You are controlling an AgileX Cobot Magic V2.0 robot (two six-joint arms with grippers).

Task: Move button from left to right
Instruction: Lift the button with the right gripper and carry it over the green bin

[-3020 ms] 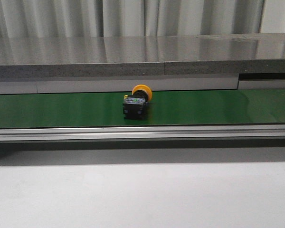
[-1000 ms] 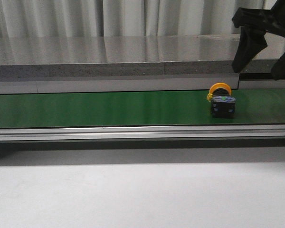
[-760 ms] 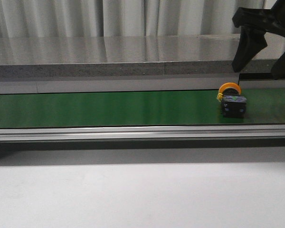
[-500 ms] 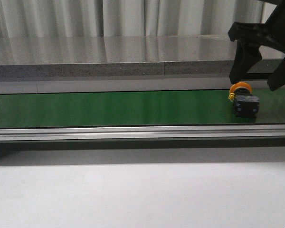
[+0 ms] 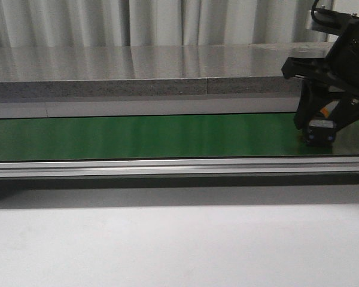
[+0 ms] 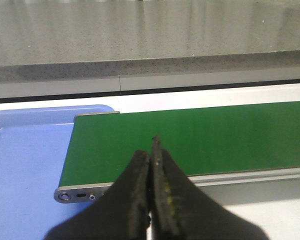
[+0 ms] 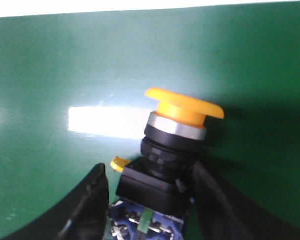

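The button point(image 5: 321, 131) lies on its side on the green conveyor belt point(image 5: 137, 135), at the far right. In the right wrist view its yellow-orange head point(image 7: 184, 108) points away from me and its black body point(image 7: 152, 186) lies between my fingers. My right gripper point(image 5: 322, 124) is down on the belt and closed on the button's body, one finger point(image 7: 92, 197) against each side. My left gripper point(image 6: 150, 151) is shut and empty, above the belt's left end point(image 6: 215, 135). It does not show in the front view.
A blue tray point(image 6: 25, 150) lies beside the belt's left end. An aluminium rail point(image 5: 167, 167) runs along the belt's near side and a grey ledge point(image 5: 167, 88) along its far side. A white table top point(image 5: 167, 245) lies in front.
The button has travelled from the belt's middle to its right end. My right gripper has come down from above the ledge and now grips the button.
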